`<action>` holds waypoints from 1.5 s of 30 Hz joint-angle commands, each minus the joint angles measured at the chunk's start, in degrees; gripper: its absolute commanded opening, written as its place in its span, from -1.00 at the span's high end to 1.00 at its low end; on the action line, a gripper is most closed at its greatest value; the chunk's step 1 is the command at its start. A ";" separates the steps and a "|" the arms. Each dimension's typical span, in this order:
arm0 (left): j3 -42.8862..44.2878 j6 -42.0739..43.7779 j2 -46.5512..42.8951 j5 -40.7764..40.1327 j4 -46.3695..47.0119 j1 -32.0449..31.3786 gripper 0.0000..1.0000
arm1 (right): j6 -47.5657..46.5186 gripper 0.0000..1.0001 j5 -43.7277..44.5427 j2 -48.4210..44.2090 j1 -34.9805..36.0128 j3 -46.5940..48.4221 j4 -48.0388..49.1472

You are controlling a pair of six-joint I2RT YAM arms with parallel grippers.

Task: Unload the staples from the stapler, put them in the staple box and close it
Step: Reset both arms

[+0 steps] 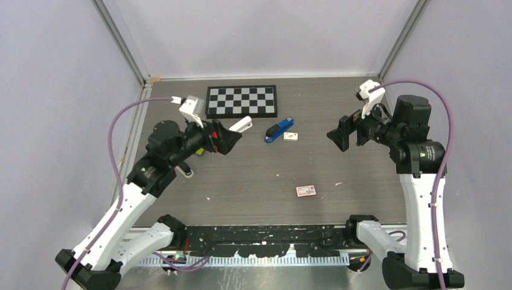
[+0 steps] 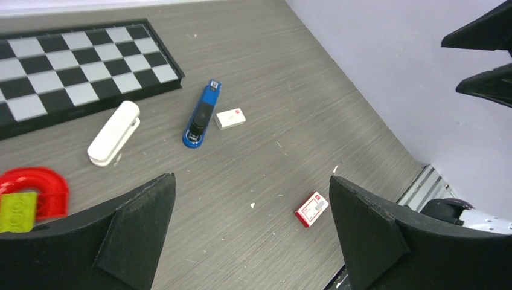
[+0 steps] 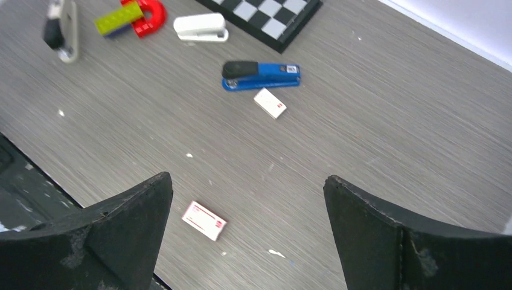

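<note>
Left claw [image 2: 250, 181]: you are holding it wide open above the table [image 2: 338, 109], gripping nothing.
Right claw [image 3: 247, 178]: you are holding it spread wide too, with nothing between its fingers.
Blue stapler [image 1: 278, 130]: it is lying on the table between your two claws, touched by neither, near the chessboard's [image 1: 241, 101] right corner.
Small white box [image 1: 291, 136]: it is sitting just beside the blue stapler, on its right.
White stapler [image 1: 241, 125]: it is lying left of the blue one, near your left claw.
Red-and-white box [image 1: 305, 191]: it is resting alone nearer the arm bases, well apart from both staplers.
</note>
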 commanded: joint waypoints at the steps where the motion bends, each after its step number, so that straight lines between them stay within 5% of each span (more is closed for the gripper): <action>1: 8.86 4.81 -1.86 5.29 -12.26 1.79 -0.99 | 11.73 -0.99 -4.20 0.13 -0.39 5.37 1.24; 12: 10.34 8.71 -9.29 2.78 -19.97 1.80 -0.99 | 20.60 -0.99 -6.52 -6.06 -0.39 3.33 5.75; 25: 6.39 9.50 -14.55 0.55 -21.27 1.80 -0.99 | 33.28 -0.99 0.99 -9.33 -0.39 -0.08 10.81; 45: 5.95 8.91 -17.56 -0.75 -22.77 1.80 -0.99 | 31.03 -0.99 1.67 -10.71 -0.65 0.27 10.30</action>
